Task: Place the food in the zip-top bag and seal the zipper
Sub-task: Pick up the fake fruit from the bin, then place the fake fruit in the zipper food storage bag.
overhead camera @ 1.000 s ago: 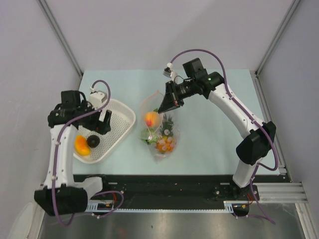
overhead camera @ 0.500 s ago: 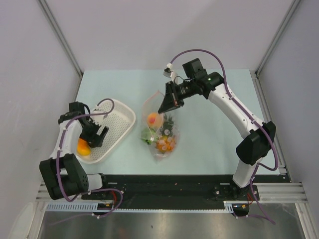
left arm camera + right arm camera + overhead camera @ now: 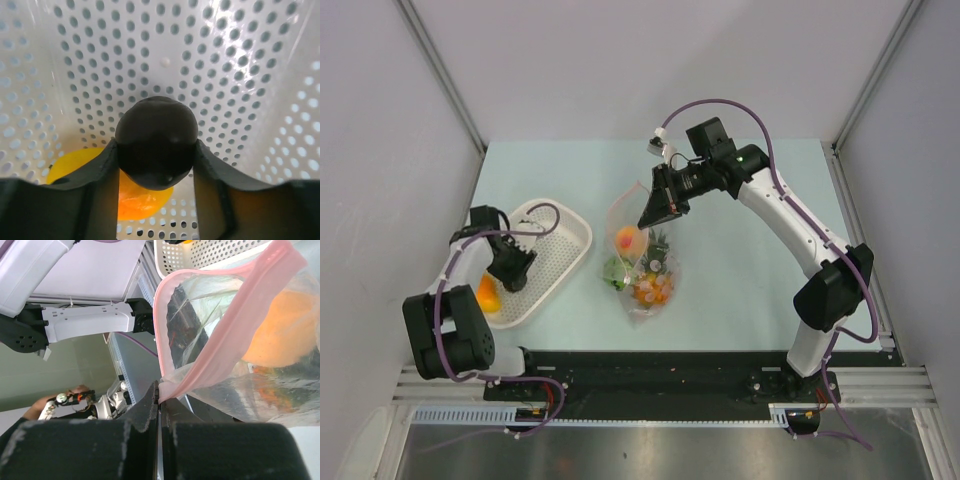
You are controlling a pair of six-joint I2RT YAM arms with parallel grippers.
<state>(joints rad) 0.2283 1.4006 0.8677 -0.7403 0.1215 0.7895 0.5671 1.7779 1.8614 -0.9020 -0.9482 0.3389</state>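
- Pink zipper (image 3: 235,330) edge is pinched tight in the right gripper (image 3: 159,390) and lifted, likely so the bag (image 3: 642,300) mouth gapes toward the basket (image 3: 570,235).
- The left gripper (image 3: 513,270) clamps the dark round fruit inside the basket, ready for lifting.
- Bagged: three, namely peach (image 3: 626,238), green vegetable and pineapple (image 3: 653,285). In the basket: two, the dark round fruit and the orange fruit (image 3: 142,200).

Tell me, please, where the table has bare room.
Bare: the table between the bag and the right arm, and the far strip behind the basket. Crowded: the left, with basket and left gripper; the middle, where the right gripper holds the bag.
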